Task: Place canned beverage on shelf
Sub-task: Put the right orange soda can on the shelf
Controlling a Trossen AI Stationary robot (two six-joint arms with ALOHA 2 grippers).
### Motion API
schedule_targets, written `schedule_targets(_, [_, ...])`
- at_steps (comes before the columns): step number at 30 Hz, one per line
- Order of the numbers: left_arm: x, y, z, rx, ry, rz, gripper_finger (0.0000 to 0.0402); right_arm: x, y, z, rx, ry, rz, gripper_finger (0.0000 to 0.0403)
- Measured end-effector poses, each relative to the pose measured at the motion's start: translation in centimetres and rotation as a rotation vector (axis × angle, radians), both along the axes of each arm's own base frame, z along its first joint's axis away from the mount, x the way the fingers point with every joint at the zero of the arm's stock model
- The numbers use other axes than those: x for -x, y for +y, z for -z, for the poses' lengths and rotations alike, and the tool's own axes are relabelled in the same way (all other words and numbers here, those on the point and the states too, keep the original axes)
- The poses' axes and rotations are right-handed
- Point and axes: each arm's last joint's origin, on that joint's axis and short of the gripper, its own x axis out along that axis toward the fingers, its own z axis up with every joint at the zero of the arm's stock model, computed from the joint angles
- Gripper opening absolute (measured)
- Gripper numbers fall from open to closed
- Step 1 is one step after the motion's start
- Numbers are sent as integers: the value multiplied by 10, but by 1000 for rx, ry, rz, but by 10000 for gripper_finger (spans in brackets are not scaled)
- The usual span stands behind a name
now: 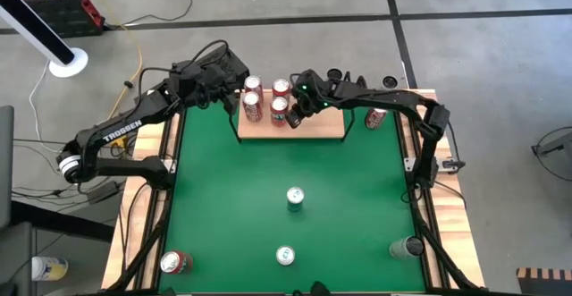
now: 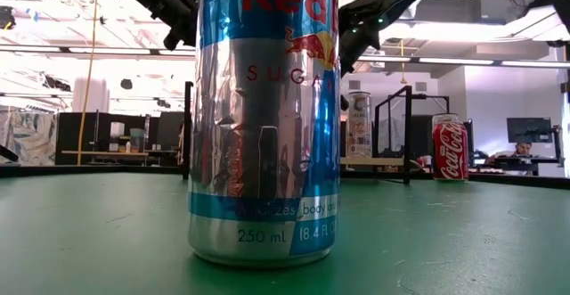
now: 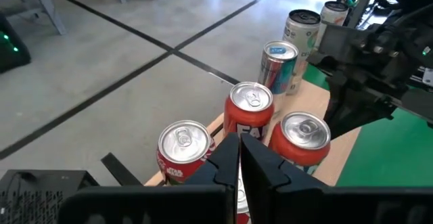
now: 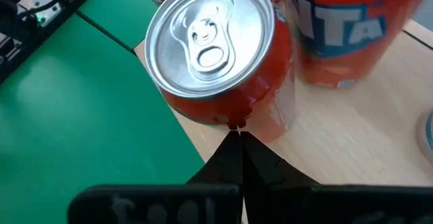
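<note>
The shelf (image 1: 313, 128), a light-wood board, lies at the table's far middle. Several red cans stand upright on its left part (image 1: 253, 85) (image 1: 281, 88) (image 1: 251, 104). My right gripper (image 1: 293, 117) (image 4: 237, 130) is shut, its tips at the side of the nearest red can (image 1: 279, 108) (image 4: 216, 55). My left gripper (image 1: 238, 90) (image 3: 240, 149) is shut and hangs just left of the left cans (image 3: 183, 146) (image 3: 252, 105). I cannot tell whether it touches one. My right gripper meets the red can's side wall (image 4: 233, 112), a little below the top rim, with the tips of its shut fingers. The fingers slant down at it from the table's right. The can stands upright on the board.
Loose cans stand on the green mat: one in the middle (image 1: 295, 198), one at the near edge (image 1: 285, 256) (image 2: 263, 117), one near left (image 1: 174, 262), one near right (image 1: 407, 247). A red can (image 1: 375, 117) (image 2: 448, 148) stands right of the shelf.
</note>
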Motion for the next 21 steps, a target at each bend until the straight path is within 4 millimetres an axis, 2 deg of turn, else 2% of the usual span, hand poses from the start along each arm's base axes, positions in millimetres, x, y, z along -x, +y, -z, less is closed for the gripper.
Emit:
schedule_targets(5, [0,0,0,-3,3,2,0,-6,-5,-2,1,20,-10,16])
schedule_targets(9, [0,0,1,2,13,3,0,-5,-2,-6,-12,55,-23,18])
schedule_targets(15, [1,-1,2,1,34,6,0,-17,20,-27,26,11,-98,18])
schedule_targets(21, [2,1,2,-1,35,6,0,-36,43,-33,75,-82,-155,18])
